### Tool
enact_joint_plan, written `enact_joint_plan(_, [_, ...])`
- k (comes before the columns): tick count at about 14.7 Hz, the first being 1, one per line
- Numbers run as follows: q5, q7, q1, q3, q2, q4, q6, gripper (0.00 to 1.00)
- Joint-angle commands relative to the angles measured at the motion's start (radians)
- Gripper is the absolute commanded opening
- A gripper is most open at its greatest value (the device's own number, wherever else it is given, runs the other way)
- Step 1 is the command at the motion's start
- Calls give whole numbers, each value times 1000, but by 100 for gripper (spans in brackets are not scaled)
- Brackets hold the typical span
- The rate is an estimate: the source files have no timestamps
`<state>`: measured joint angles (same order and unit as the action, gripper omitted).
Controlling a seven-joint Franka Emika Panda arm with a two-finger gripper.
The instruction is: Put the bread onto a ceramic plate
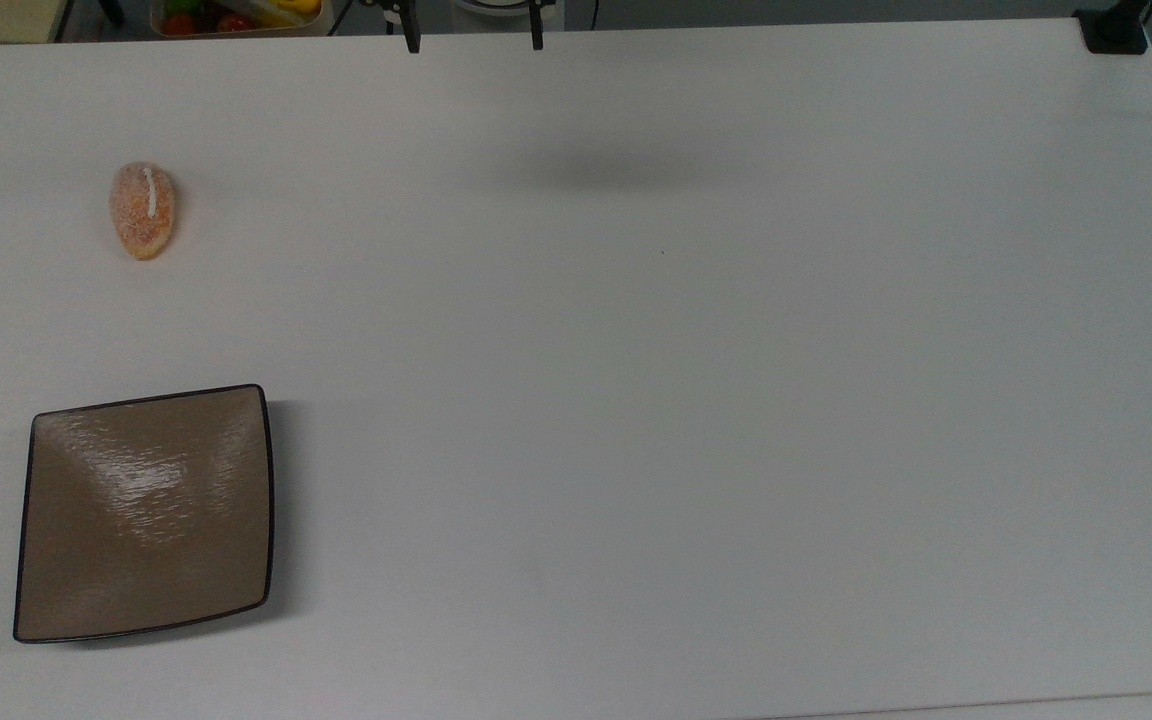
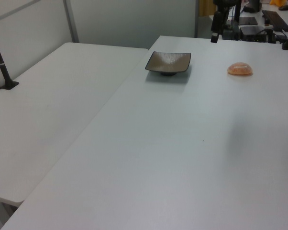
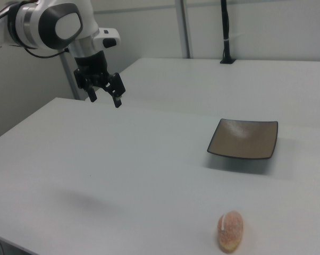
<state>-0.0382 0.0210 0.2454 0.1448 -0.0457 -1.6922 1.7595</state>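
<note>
The bread (image 1: 143,210), a small oval orange bun with a white stripe, lies on the white table at the top view's upper left, and it sits near the front edge in the right view (image 3: 230,231). The square tan-brown ceramic plate (image 1: 141,510) rests bare at the top view's lower left, apart from the bread; the left view has the plate (image 2: 168,62) left of the bread (image 2: 240,69). My gripper (image 3: 104,100) hangs open and holds nothing, above the table's far side, well away from both. Its two dark fingertips (image 1: 413,44) poke in at the top view's upper edge.
A bin of colourful fruit (image 1: 236,15) stands beyond the table at the top view's upper left. A black clamp (image 1: 1116,30) grips the upper right corner. A second white table (image 2: 53,96) adjoins, with a black post (image 2: 3,67) on it.
</note>
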Motion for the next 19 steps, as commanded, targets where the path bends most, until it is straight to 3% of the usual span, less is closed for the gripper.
enact_joint_plan(1, [12,-110,22,12,-8,-7,-81,100])
enact_joint_plan(6, [15,-393,-24,7,1,-10,-106,100])
enact_joint_plan(11, [29,-668,-161,-4,0,-9,-98,100])
enact_joint_plan(15, [29,-768,-262,-4,4,-6,-88,100])
enact_joint_plan(19, [27,-779,-374,-4,35,-7,-46,100])
